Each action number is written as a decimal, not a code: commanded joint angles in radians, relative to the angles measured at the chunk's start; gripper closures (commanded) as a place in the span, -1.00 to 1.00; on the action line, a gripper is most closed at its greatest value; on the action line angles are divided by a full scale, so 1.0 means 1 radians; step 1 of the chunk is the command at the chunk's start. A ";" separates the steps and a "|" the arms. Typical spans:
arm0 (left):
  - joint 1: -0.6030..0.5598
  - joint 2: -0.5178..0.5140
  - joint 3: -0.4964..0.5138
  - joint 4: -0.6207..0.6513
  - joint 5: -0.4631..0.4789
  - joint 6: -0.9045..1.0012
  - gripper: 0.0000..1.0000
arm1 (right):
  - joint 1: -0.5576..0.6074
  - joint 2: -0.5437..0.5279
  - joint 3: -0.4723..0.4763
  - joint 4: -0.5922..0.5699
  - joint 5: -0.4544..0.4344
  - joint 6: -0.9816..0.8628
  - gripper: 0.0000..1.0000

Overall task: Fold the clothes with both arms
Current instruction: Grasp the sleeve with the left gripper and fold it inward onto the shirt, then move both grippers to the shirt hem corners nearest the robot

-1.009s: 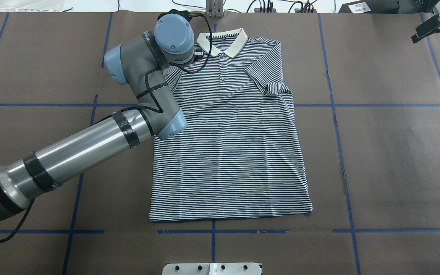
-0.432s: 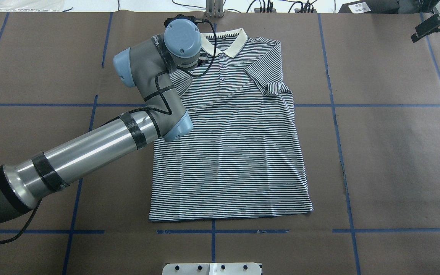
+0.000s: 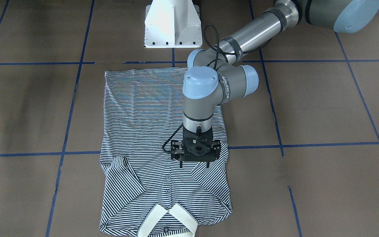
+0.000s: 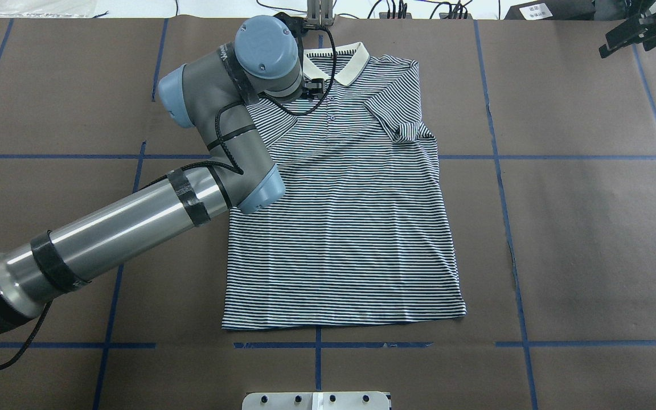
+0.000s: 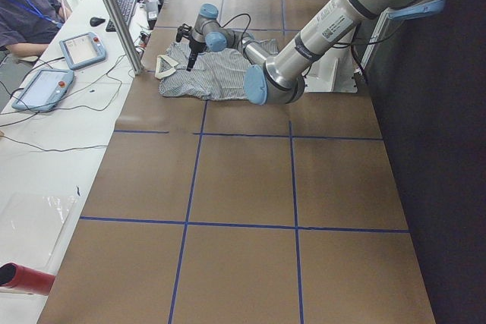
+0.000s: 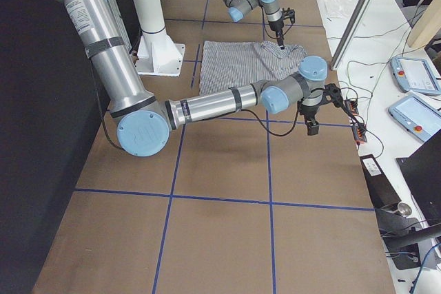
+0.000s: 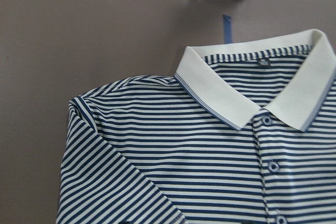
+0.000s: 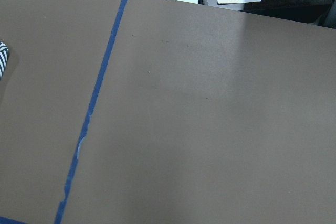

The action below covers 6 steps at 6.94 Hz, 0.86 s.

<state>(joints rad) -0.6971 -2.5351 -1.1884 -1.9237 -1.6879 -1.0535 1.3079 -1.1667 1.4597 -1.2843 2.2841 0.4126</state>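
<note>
**Fig.** Polo shirt (image 4: 351,228) lay flat on the bench (image 4: 590,228), sleeves tucked in. Left gripper (image 3: 194,164), jaws apart, hung over its chest beside the placket (image 4: 332,117). A clean fold probably wanted even pinches on both sides. Right gripper (image 4: 615,41) sat far aside, its jaws wide open.

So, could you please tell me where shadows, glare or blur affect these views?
Front-facing view: a soft dark shadow lies on the table near that view's left edge. Overhead view: bright glare streaks the metal tube of the left arm. Left wrist view: the stripes of the shirt are sharp, unblurred.
</note>
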 commanded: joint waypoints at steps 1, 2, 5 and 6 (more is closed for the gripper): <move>-0.002 0.180 -0.289 0.031 -0.065 0.048 -1.00 | -0.120 -0.043 0.172 -0.003 -0.047 0.284 -1.00; 0.001 0.252 -0.407 0.031 -0.070 0.049 -1.00 | -0.201 -0.115 0.297 -0.003 -0.092 0.398 -1.00; 0.098 0.511 -0.699 0.025 -0.087 -0.011 -1.00 | -0.581 -0.356 0.685 -0.003 -0.378 0.868 -0.98; 0.164 0.544 -0.768 0.028 -0.070 -0.066 -1.00 | -0.760 -0.410 0.743 -0.001 -0.561 1.002 -0.98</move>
<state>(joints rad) -0.6048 -2.0621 -1.8595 -1.8970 -1.7774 -1.0631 0.7466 -1.4998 2.1063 -1.2868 1.9092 1.2426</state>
